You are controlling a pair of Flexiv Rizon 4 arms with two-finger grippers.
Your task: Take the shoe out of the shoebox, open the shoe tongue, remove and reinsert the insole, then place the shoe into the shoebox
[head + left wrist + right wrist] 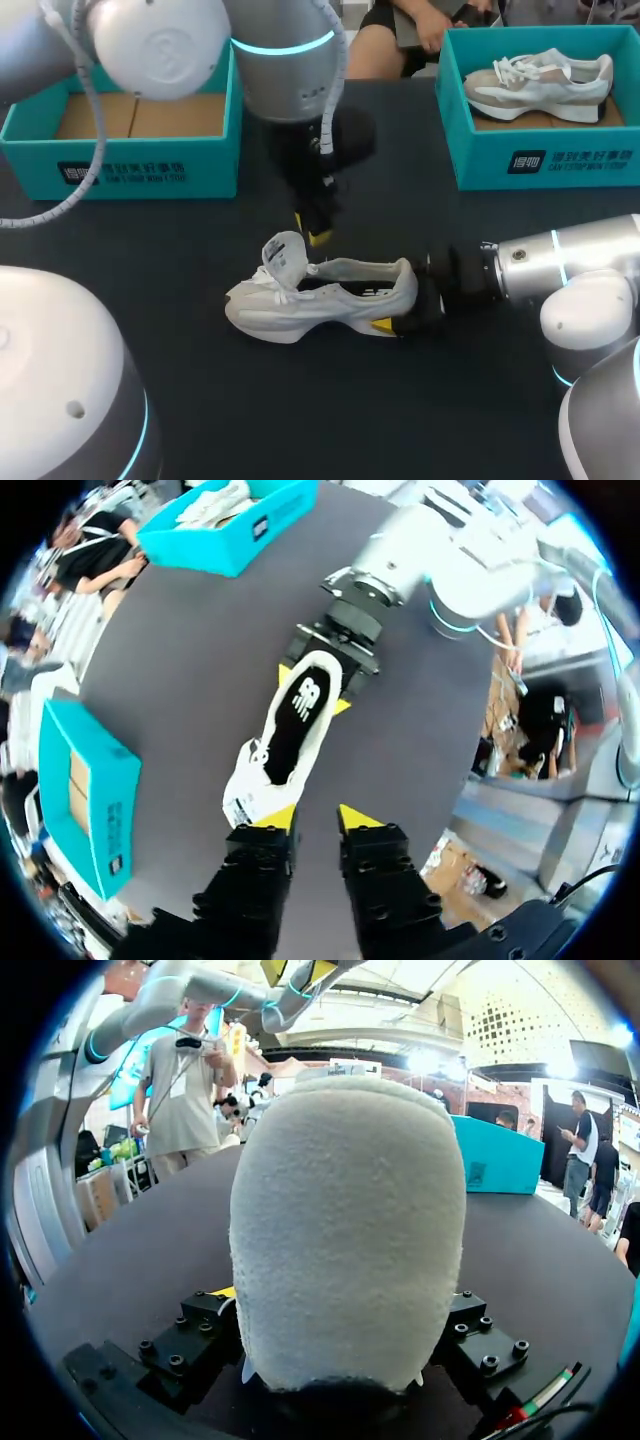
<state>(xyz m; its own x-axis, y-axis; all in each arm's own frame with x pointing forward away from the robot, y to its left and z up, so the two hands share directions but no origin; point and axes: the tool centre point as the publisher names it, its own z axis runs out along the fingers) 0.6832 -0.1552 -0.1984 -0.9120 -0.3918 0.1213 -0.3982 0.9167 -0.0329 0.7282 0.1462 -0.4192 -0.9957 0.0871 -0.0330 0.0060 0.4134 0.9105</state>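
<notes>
A white shoe (320, 300) stands upright mid-table, its dark insole (290, 730) showing in the left wrist view. My right gripper (402, 306) is shut on the shoe's heel (345, 1210), one yellow tip on each side of it. The heel fills the right wrist view. My left gripper (315, 232) hangs just above the raised tongue (284, 255). Its fingers (275, 818) stand a little apart with only dark table between them, and the tongue (245, 802) lies beside one tip. An open teal shoebox (130, 125) holding only cardboard stands at the back left.
A second teal shoebox (545, 150) at the back right holds another pale shoe (540, 85). The dark tabletop (330, 410) spreads in front of the shoe, between my two arm bases at the near corners.
</notes>
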